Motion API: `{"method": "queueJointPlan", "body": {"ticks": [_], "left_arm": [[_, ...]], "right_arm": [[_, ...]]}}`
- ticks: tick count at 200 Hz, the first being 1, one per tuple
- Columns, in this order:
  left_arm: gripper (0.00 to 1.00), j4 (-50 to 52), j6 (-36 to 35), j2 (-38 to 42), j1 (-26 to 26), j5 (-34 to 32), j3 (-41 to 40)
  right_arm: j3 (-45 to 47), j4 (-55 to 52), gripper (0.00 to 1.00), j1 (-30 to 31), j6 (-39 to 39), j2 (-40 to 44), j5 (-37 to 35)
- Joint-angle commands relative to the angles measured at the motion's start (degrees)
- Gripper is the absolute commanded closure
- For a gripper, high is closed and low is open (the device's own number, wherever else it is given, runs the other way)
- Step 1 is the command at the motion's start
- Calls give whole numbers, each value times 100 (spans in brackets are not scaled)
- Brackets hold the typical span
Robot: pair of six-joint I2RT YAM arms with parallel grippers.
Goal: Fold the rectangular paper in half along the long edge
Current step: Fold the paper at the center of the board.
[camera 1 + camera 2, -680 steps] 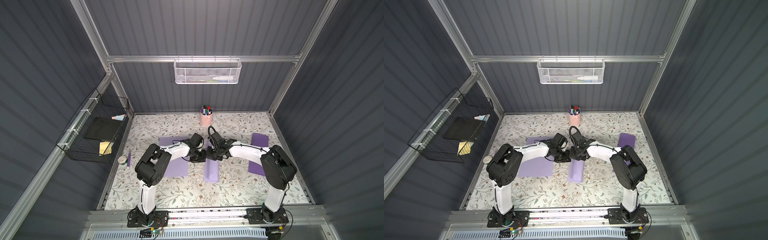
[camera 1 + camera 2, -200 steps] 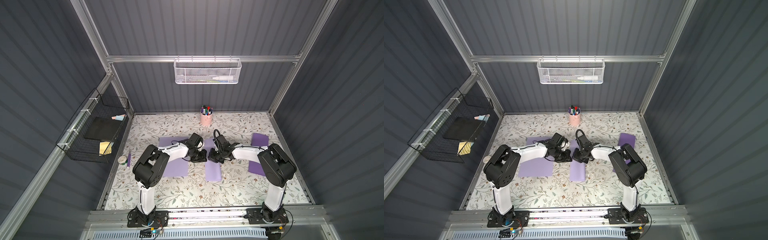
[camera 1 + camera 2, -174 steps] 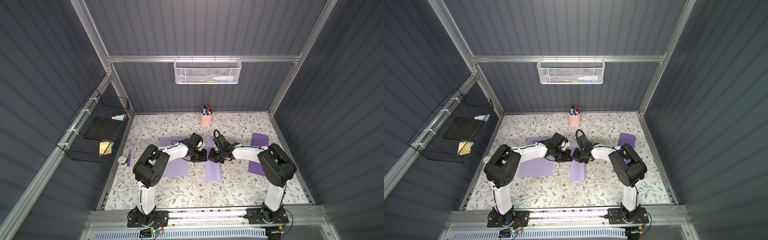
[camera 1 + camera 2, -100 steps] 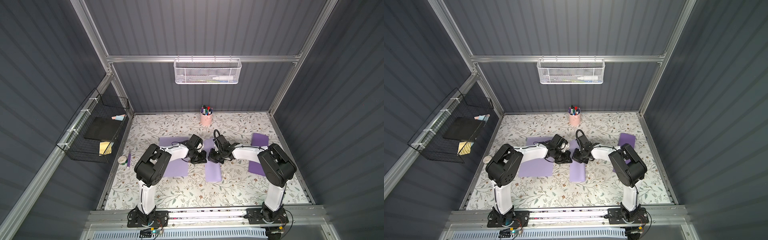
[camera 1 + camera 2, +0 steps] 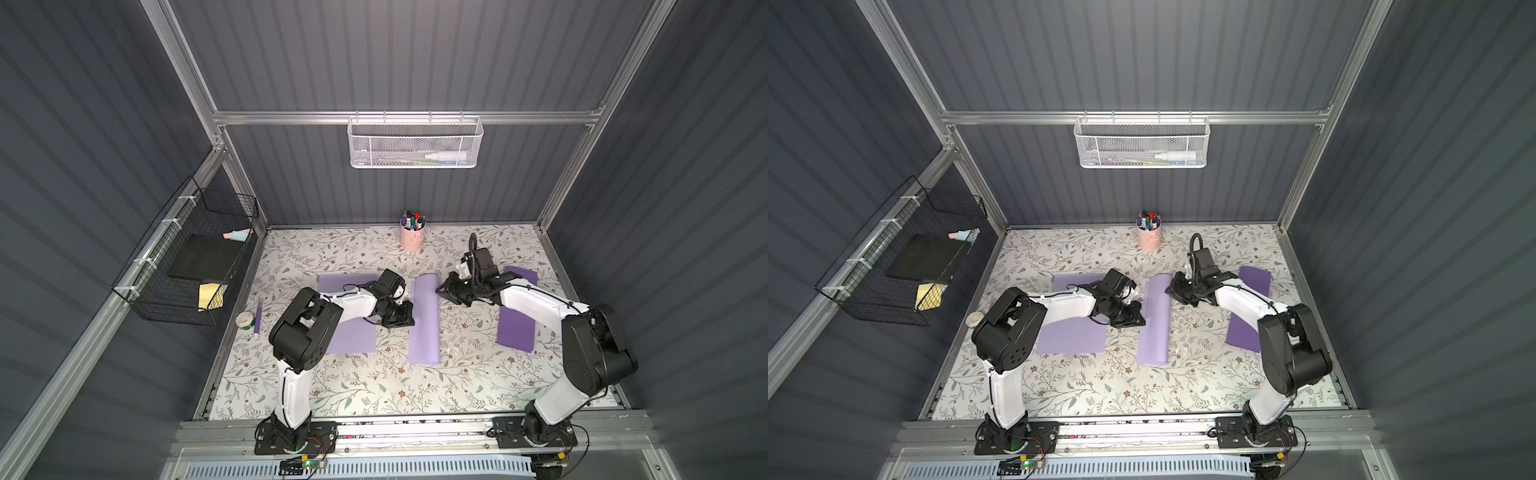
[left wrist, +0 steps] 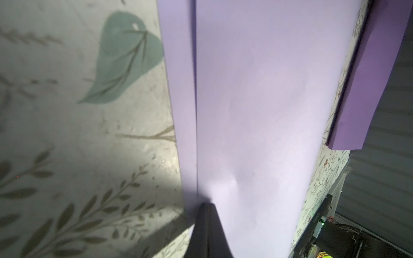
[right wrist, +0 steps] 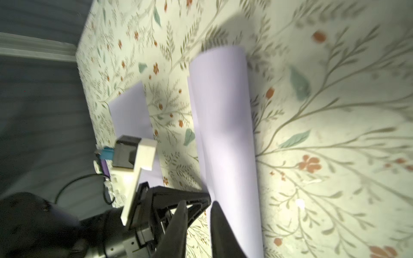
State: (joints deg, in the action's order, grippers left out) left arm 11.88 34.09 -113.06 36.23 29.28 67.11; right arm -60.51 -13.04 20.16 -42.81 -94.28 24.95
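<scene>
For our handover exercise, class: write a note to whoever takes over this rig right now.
Left gripper: shut, tip pressing the paper at its open long edges.
Right gripper: open, beside the paper's far end, holding nothing.
Done: paper folded over lengthwise; top edge lies slightly short of the bottom one.
Left: fold is rounded, not creased; flatten it.
</scene>
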Motion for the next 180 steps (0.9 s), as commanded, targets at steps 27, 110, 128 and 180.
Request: {"method": "queueJointPlan", "body": {"ticks": [27, 110, 128, 180], "left_arm": [[99, 262, 18, -276, -10, -135, -145], [99, 342, -51, -243, -10, -150, -115], [99, 350, -51, -243, -11, -141, -106], [99, 429, -121, -137, -10, -181, -62]], "right_arm": [[38, 923, 56, -642, 326, -1100, 2137], [8, 2257, 51, -568, -61, -2048, 2774], [-4, 2312, 51, -481, -52, -2131, 2831], [-69, 2087, 51, -377, 164, -2239, 2779]]}}
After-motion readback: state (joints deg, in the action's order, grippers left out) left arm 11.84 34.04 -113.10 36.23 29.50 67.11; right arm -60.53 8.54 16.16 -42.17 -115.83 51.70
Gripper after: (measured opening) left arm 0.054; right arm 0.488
